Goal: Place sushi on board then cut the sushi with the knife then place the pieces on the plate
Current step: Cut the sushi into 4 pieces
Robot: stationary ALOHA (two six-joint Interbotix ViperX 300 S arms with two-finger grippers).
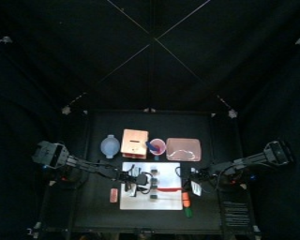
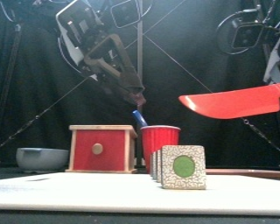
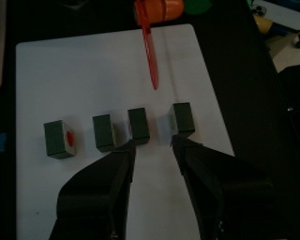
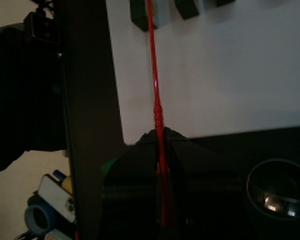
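While the left claw [image 3: 153,148] hangs wide and empty | four sushi pieces [image 3: 138,125] stand in a row on the white board [image 3: 90,75] just beyond its tips | right claw [image 4: 159,141] grips red knife [image 4: 154,75] past them.

Sushi [image 2: 182,168] on board [image 2: 73,197]; red knife [image 2: 240,100] seemingly overhead.

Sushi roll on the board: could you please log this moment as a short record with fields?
sushi: four dark green toy sushi blocks, in a row on the white cutting board
knife: red toy knife, held by right gripper, raised over board
left gripper: open, empty, over the blocks
plate: flat pink tray, no pieces visible
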